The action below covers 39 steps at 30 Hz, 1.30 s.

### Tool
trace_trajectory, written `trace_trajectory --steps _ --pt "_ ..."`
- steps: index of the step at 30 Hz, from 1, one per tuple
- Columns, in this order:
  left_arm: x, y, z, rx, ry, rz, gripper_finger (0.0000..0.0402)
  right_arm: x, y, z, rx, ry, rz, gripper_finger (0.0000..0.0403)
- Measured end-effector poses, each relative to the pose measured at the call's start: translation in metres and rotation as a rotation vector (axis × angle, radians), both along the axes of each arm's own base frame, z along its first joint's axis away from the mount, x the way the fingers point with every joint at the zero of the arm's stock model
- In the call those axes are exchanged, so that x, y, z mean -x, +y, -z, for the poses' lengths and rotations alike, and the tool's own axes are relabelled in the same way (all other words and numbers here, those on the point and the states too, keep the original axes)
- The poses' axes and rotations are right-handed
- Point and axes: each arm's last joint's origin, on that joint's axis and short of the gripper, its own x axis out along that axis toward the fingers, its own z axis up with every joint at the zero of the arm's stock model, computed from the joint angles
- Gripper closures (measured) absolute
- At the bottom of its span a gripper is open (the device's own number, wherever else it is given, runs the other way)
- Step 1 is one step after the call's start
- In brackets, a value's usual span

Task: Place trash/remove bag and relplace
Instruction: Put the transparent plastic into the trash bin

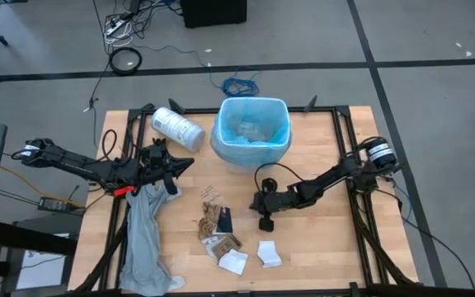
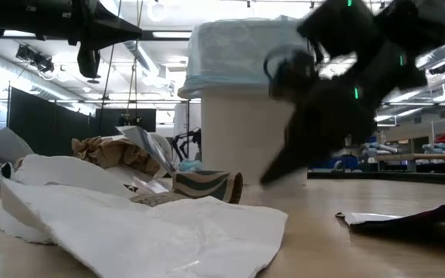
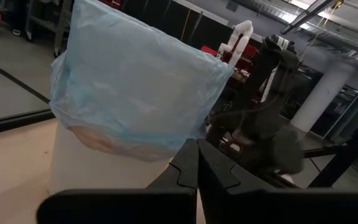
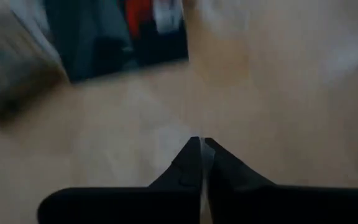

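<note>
The white bin (image 1: 236, 162) stands at the table's far middle, lined with the light-blue bag (image 1: 251, 132), whose rim is folded over the bin's top (image 3: 135, 81). Trash lies on the table nearer the front: brown wrappers (image 1: 210, 221), a black-and-white packet (image 1: 224, 219) and two crumpled white papers (image 1: 233, 262) (image 1: 269, 253). My right gripper (image 1: 264, 223) slants down over bare wood just right of the packet, shut (image 4: 202, 146), with nothing visible between its fingers. My left gripper (image 3: 197, 165) hangs level left of the bin, shut and empty.
A white printed roll (image 1: 177, 128) lies on its side left of the bin. A long limp grey sheet (image 1: 145, 243) lies along the left front of the table, under the left arm. Bare wood (image 1: 328, 239) shows at the front right.
</note>
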Motion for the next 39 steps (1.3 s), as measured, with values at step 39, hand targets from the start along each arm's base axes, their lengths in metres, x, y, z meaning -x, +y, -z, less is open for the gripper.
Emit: trace_trajectory --steps 39 --pt "0.001 0.002 0.004 -0.043 0.061 -0.089 0.0394 0.064 -0.114 -0.268 0.408 -0.331 0.233 0.0276"
